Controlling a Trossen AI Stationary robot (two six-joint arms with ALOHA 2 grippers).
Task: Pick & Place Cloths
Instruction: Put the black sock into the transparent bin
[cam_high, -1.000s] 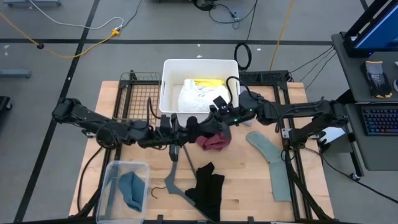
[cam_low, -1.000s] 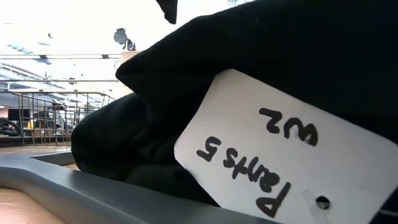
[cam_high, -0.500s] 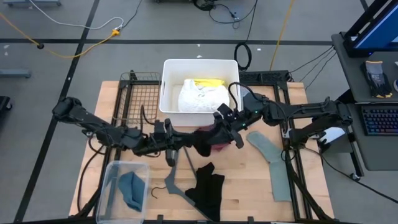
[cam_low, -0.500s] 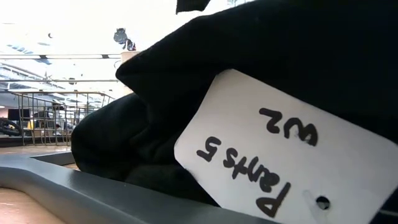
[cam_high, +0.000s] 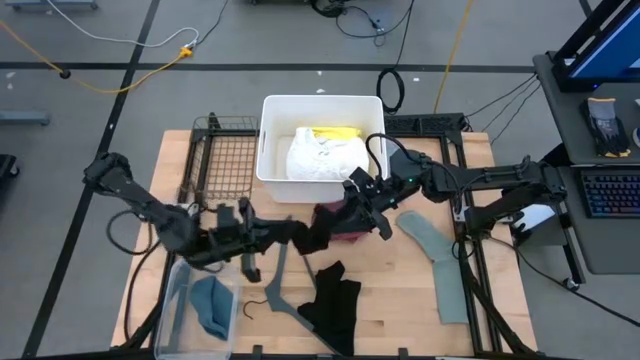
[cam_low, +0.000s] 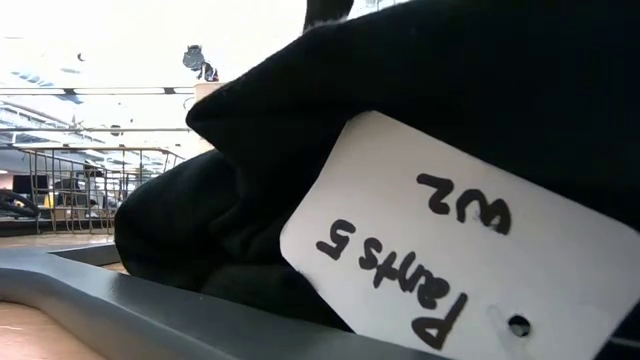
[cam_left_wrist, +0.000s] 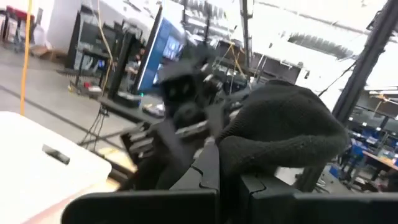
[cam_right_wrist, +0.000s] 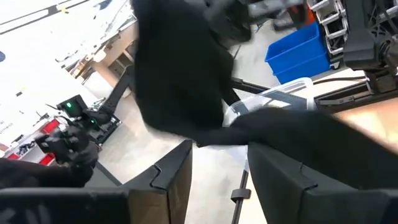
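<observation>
Left arm: extends from the table's left edge toward its centre, links low and folded at the elbow. The left end effector (cam_high: 262, 233) sits left of centre, fingers closed on a dark garment (cam_high: 300, 233).

Right arm: reaches in from the right edge, forearm roughly level. The right end effector (cam_high: 352, 203) sits just right of centre, fingers part open by the same dark garment, facing the left unit.

The white cloth (cam_high: 318, 156) lies bunched in the upper middle of the frame, with the yellow cloth (cam_high: 335, 132) behind it. The maroon cloth (cam_high: 347, 226) sits at the centre. The black cloth (cam_high: 333, 303) lies crumpled at the lower middle, the teal-blue cloth (cam_high: 212, 303) lower left, the sage-green cloth (cam_high: 438, 258) flat at right.
</observation>
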